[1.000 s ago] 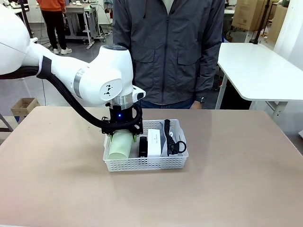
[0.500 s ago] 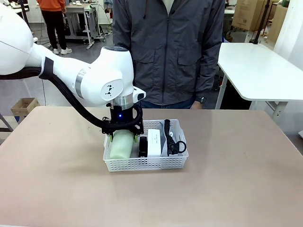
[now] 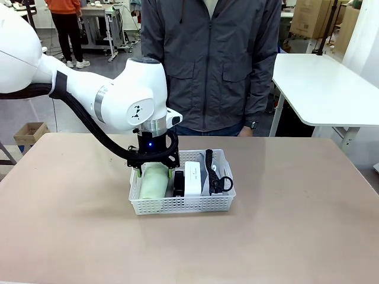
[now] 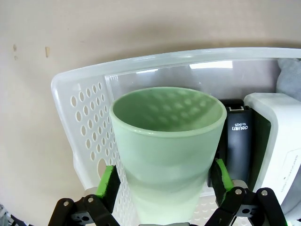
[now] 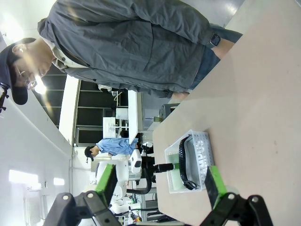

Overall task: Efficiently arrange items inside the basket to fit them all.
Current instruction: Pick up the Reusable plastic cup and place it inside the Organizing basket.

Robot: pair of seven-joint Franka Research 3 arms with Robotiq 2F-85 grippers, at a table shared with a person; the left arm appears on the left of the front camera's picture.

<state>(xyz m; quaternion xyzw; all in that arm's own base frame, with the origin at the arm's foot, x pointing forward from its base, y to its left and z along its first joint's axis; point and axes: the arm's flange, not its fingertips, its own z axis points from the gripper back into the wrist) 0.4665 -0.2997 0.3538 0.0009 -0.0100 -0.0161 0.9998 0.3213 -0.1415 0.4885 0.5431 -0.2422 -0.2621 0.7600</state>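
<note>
Seemingly nearly done: the pale green cup (image 4: 168,141) lies in the basket (image 3: 183,205) beside stapler (image 4: 238,141), box (image 3: 193,177) and pouch (image 3: 218,171), left pincer (image 4: 165,182) spread wide around it.

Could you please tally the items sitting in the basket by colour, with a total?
Pale green: 1, the cup
Black: 1, the stapler
White: 1, the flat box
Grey: 1, the pouch
Total: 4 items in the basket
</note>
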